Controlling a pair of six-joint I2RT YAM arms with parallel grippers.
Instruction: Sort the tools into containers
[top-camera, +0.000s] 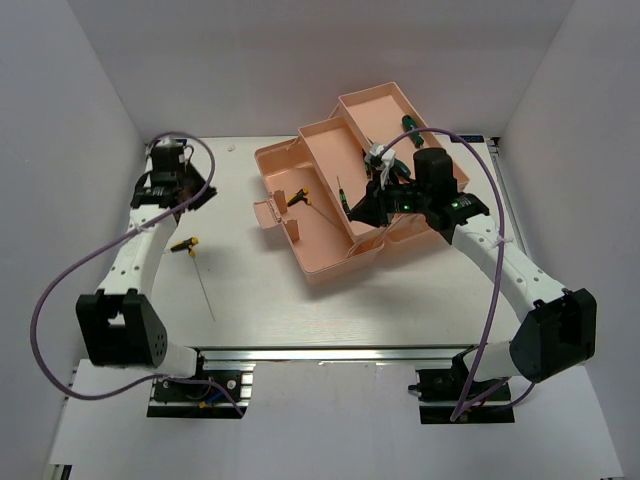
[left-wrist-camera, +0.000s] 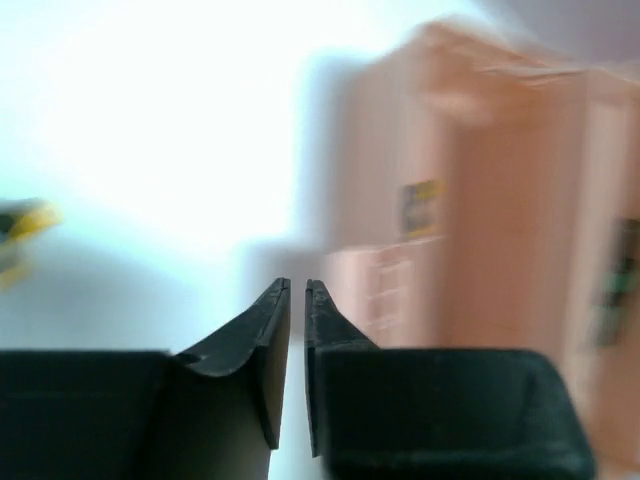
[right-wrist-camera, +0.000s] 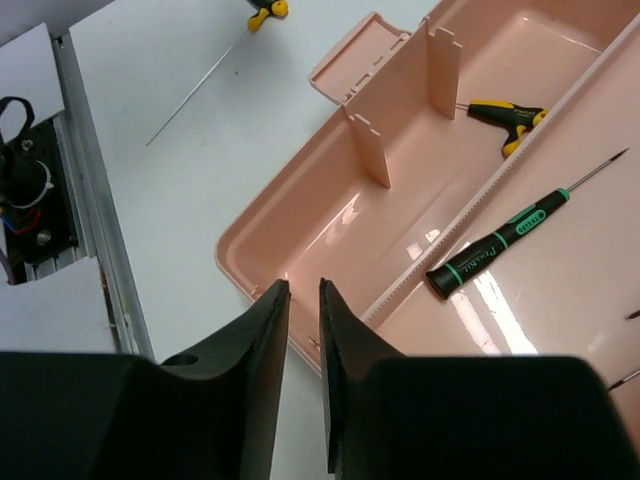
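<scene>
The salmon-pink toolbox (top-camera: 322, 238) stands open at centre right with its trays folded out. My right gripper (top-camera: 358, 208) hovers over it, jaws nearly together and empty (right-wrist-camera: 300, 285). Below it a dark green screwdriver (right-wrist-camera: 495, 248) lies in a tray, and a yellow-and-black one (right-wrist-camera: 508, 115) lies in the main compartment (top-camera: 298, 198). Another green one (top-camera: 408, 122) lies at the far tray. A yellow-handled screwdriver (top-camera: 184, 244) with a long thin shaft lies on the table at the left. My left gripper (top-camera: 203, 193) is shut and empty (left-wrist-camera: 296, 283), behind that screwdriver, pointing at the box.
The toolbox front latch flap (top-camera: 264, 213) sticks out to the left. The aluminium rail (top-camera: 330, 352) runs along the near table edge. White walls close in on the left, the right and the back. The left wrist view is blurred.
</scene>
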